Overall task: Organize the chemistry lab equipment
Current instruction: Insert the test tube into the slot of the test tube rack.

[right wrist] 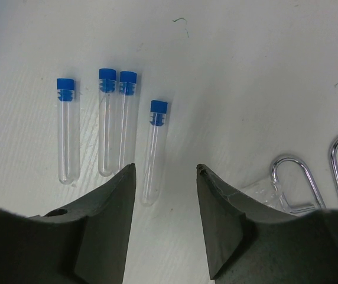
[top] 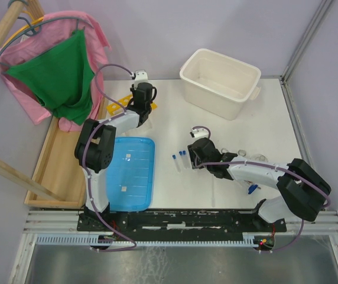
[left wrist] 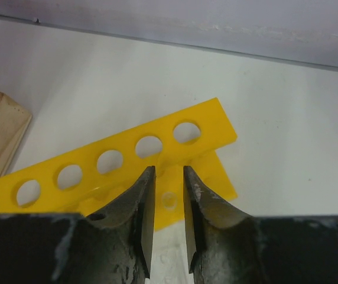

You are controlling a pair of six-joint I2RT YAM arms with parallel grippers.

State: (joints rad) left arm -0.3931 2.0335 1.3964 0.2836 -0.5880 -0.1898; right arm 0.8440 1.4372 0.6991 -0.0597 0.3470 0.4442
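Four small clear blue-capped tubes (right wrist: pixel 155 151) lie loose on the white tabletop (right wrist: pixel 246 71) below the right fingers (right wrist: pixel 107 219), spread and empty, while the yellow plastic tube rack (left wrist: pixel 213 121) shows only empty holes under the slightly parted, empty left fingers (left wrist: pixel 142 207), so barely started imo

Both the left arm (top: pixel 120 122) and the right arm (top: pixel 253 171) are showing white links between bulky black joints. Thin purple cables (top: pixel 113 66) are looping along each. On the left gripper (left wrist: pixel 168 173), the black fingers (left wrist: pixel 136 219) are wearing grey scuffs.
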